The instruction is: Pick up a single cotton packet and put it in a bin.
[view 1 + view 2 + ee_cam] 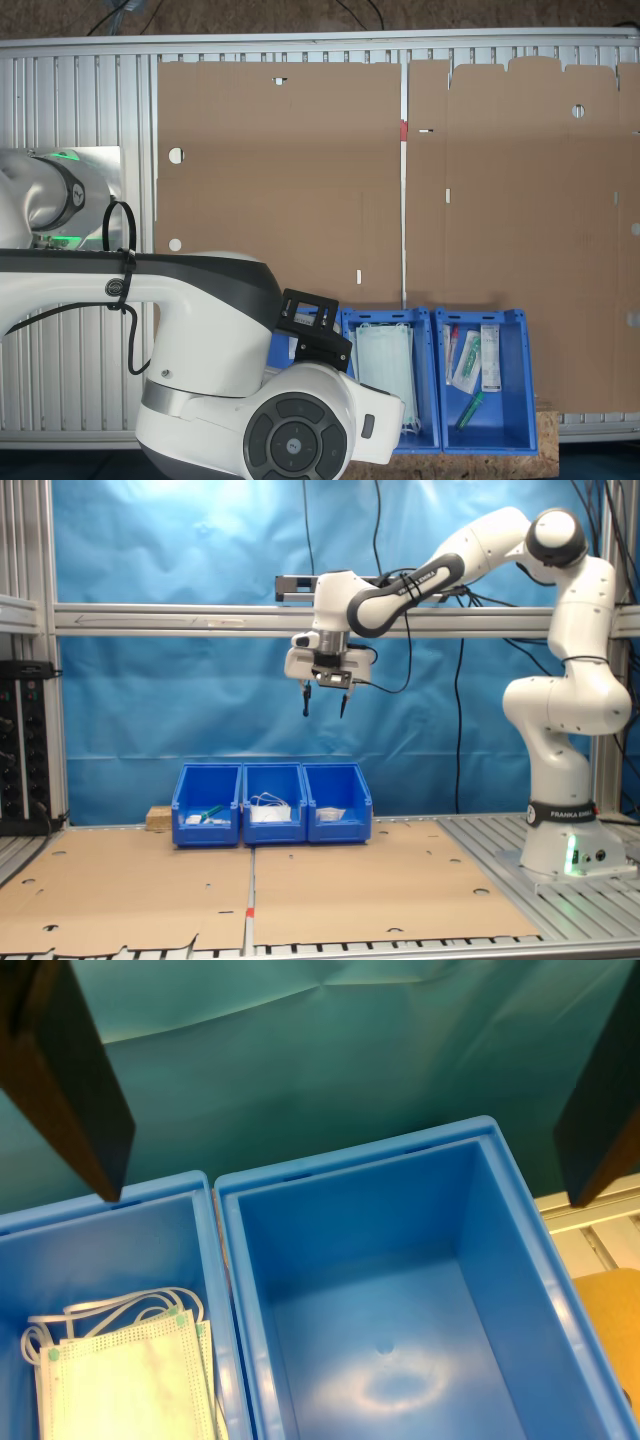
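Bin (400, 1320) lies below the fingers (85, 1090), spread wide, holding nothing.

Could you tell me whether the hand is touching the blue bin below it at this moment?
Apart. The second exterior view shows the hand hanging high above the bin, with blue backdrop plainly between them.

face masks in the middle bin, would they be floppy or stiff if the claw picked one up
Probably floppy: the face masks look like thin pleated sheets with loose ear loops spilling around them. Likely very light, so one could slide on the bin floor if nudged. The loops may snag and drag a second mask along.
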